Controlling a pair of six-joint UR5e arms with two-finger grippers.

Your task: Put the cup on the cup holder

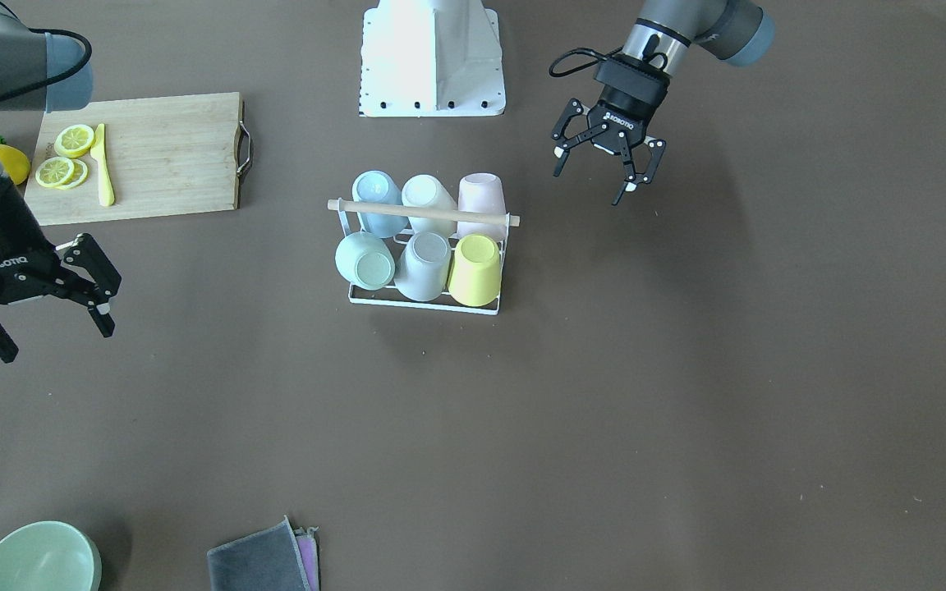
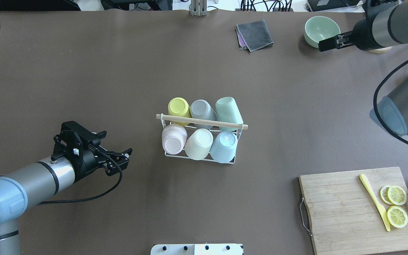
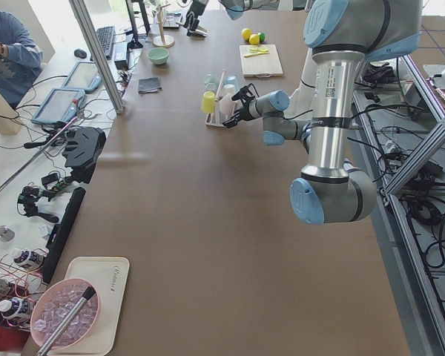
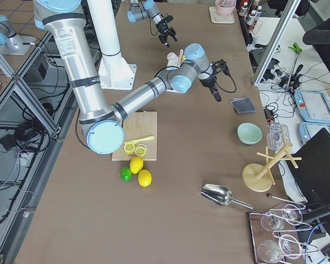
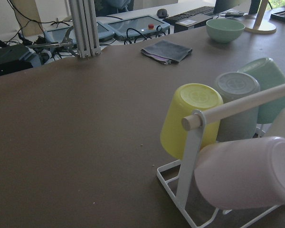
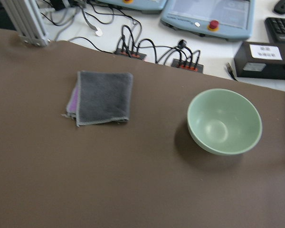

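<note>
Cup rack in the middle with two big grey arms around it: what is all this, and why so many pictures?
This is a two-armed robot at a brown table. Each arm ends in a black two-finger claw. All the pictures show the same moment from different cameras: one faces the robot, one looks over its shoulders, one stands at each end of the table, and one sits on each wrist.

The left claw and right claw are both open and hold nothing. In the middle stands a white wire rack with six cups tipped over its prongs.

Also on the table are a cutting board with lemon slices and a yellow knife, a green bowl and a folded cloth.
</note>
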